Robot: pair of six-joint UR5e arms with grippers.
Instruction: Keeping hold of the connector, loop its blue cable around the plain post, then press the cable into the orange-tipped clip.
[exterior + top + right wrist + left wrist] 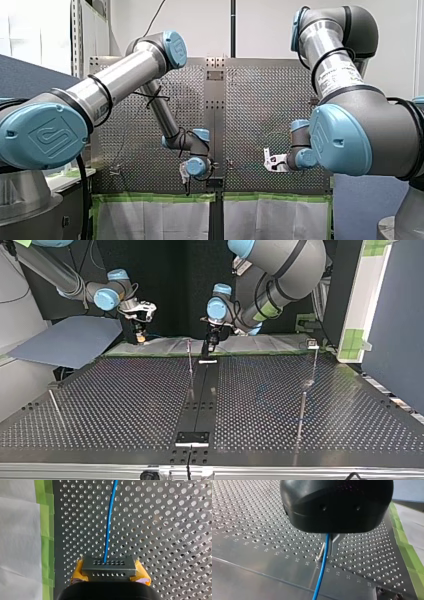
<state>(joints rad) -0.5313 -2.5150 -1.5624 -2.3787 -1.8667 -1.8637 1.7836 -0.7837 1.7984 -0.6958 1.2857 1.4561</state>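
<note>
In the right wrist view my right gripper point(110, 573) is shut on a grey metal connector point(108, 564), with a yellow pad on each side. A blue cable point(108, 530) leaves the connector and runs ahead over the perforated plate. In the left wrist view my left gripper point(329, 547), black with metal fingers, is shut on the blue cable point(322, 572), which hangs from between the fingers. A thin plain post point(321, 553) stands just beside those fingers. In the top view my left gripper point(210, 347) hovers next to this post point(190, 357), and my right gripper point(141, 336) is at the view's left.
More thin posts stand on the perforated table point(125, 405): one with a small block on top point(313, 345), one point(301, 412) nearer the camera, one point(55, 405) at the top view's left. Green tape point(45, 517) edges the plate. A black strip point(197, 400) runs down the middle.
</note>
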